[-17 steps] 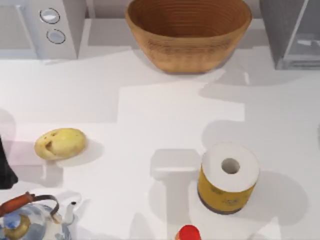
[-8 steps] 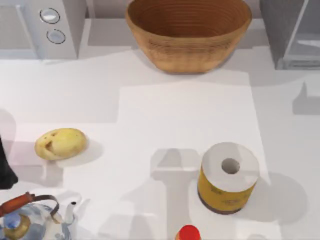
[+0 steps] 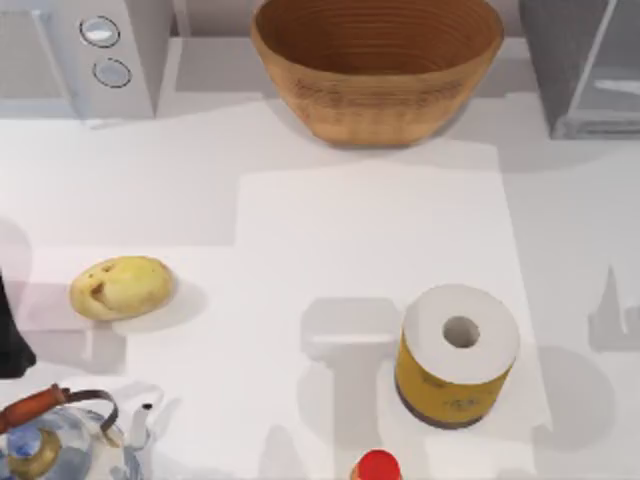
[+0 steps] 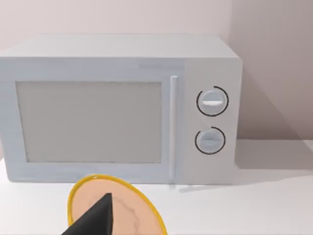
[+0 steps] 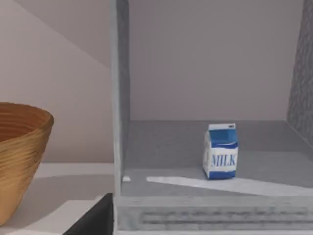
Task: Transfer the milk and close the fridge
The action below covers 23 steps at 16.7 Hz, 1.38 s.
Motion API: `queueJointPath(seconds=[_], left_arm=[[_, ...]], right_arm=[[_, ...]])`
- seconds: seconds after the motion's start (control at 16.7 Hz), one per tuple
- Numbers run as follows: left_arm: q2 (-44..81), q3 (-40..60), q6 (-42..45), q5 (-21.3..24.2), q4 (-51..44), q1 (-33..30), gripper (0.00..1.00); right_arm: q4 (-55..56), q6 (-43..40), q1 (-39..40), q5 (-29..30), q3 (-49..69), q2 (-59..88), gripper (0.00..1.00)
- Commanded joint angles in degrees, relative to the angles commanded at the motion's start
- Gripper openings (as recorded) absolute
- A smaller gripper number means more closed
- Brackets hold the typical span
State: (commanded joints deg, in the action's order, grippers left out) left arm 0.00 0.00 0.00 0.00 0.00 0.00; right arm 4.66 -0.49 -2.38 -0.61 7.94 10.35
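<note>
Standing upright inside the open fridge (image 5: 210, 161), on its floor, the milk (image 5: 220, 151) lies straight ahead of the right tool, which is the nearer one; whether that tool is open or closed I cannot tell. The left arm waits by the microwave (image 4: 122, 107).

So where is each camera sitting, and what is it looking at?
Top view: above the table, looking down at the basket, potato and paper roll; the left arm shows at the left edge.
Left wrist view: faces the microwave; a dark finger shows.
Right wrist view: looks into the open fridge at the milk.
Shared: the top and right wrist views both show the basket.
</note>
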Motion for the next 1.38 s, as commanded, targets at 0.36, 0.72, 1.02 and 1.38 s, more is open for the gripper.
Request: queueJointPath(seconds=[0.36, 0.72, 1.02, 1.38], left_arm=[[0.0, 0.0, 0.0, 0.0, 0.0, 0.0, 1.0], [0.0, 0.0, 0.0, 0.0, 0.0, 0.0, 1.0], [0.0, 0.0, 0.0, 0.0, 0.0, 0.0, 1.0], [0.0, 0.0, 0.0, 0.0, 0.0, 0.0, 1.0]], right_arm=[[-4.66, 0.49, 2.38, 0.61, -7.94, -10.35, 1.0], [-5.25, 0.46, 2.16, 0.61, -7.37, -10.67, 1.0], [-16.74, -0.01, 1.88, 0.98, 0.07, -19.46, 1.0], [-44.82, -0.72, 1.99, 1.06, 12.89, -34.93, 1.0]])
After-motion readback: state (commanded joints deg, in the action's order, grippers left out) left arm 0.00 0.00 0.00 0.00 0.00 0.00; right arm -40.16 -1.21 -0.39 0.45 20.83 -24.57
